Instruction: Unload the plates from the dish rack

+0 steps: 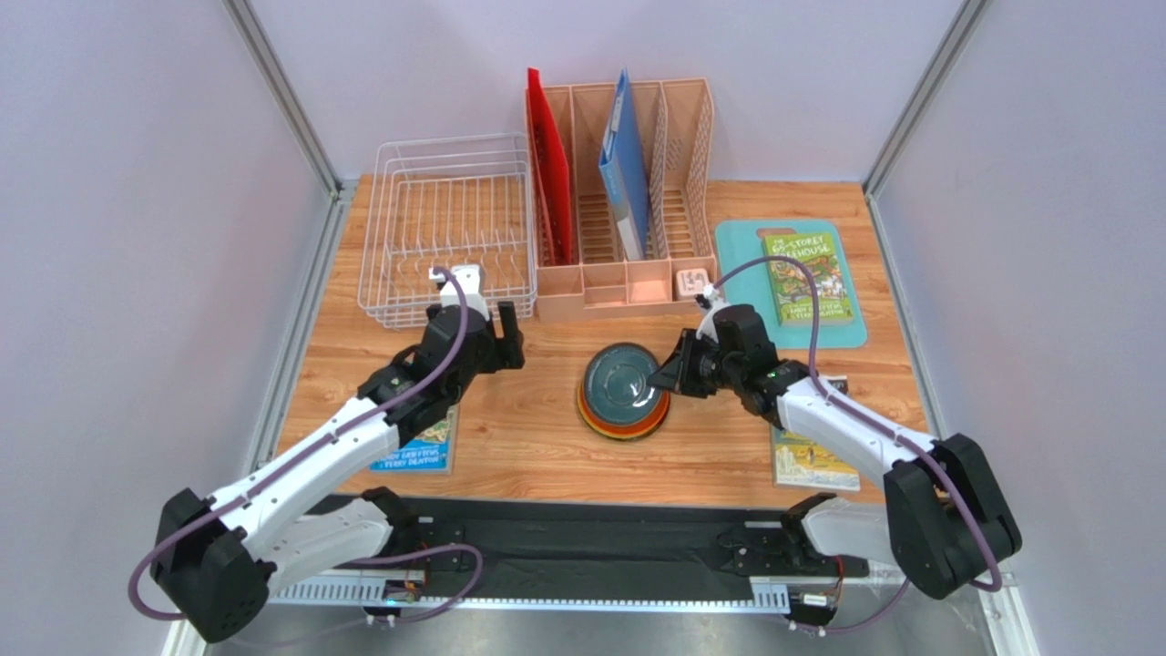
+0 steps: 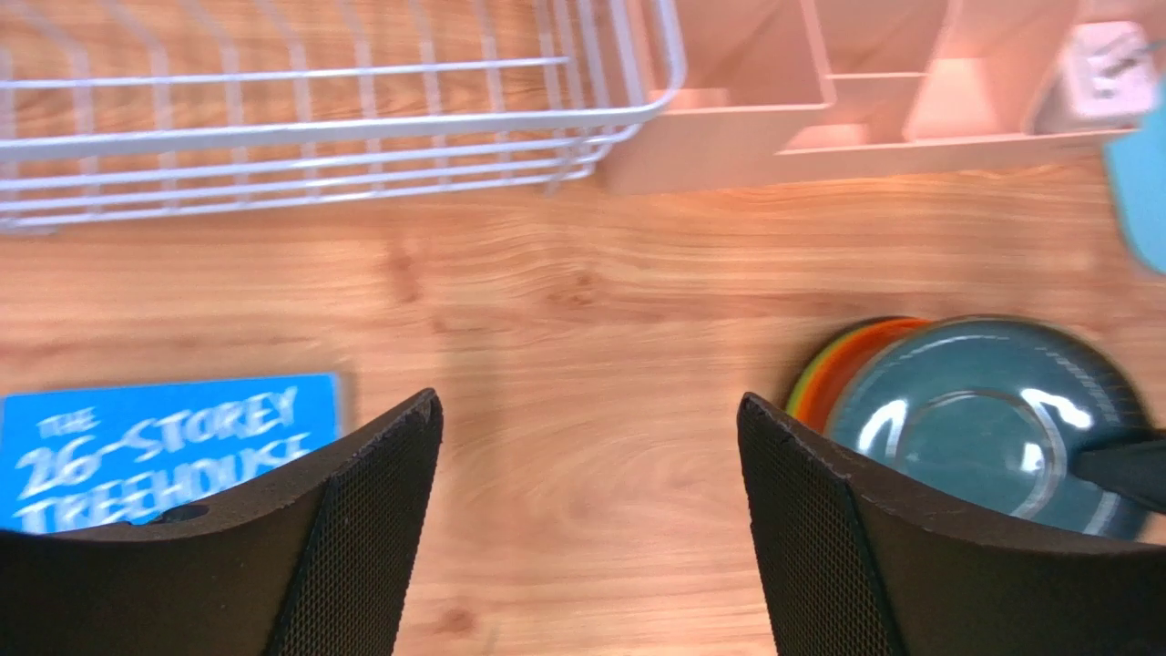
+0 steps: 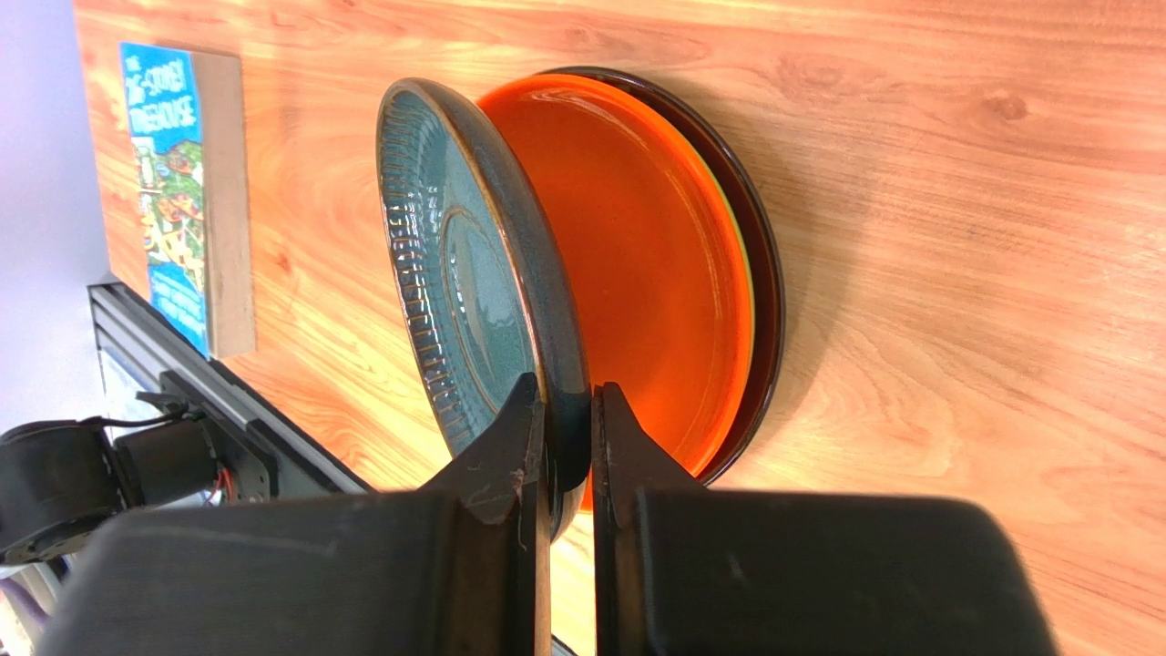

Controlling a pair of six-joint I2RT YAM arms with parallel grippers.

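The white wire dish rack (image 1: 445, 226) stands at the back left with no plates in it; its front wall shows in the left wrist view (image 2: 315, 137). A stack of plates (image 1: 623, 410) lies mid-table: orange (image 3: 643, 260) on top of dark red (image 3: 767, 260), with a lime green edge (image 2: 798, 394). My right gripper (image 1: 680, 372) is shut on the rim of the dark grey-teal plate (image 1: 627, 375), held tilted just above the stack (image 3: 465, 274). My left gripper (image 1: 504, 345) is open and empty over bare wood in front of the rack (image 2: 589, 410).
A peach file organizer (image 1: 623, 192) with a red and a blue folder stands behind the stack. A teal mat (image 1: 791, 284) with a book lies at the back right. A blue book (image 1: 418, 448) lies near left, another book (image 1: 814, 462) near right.
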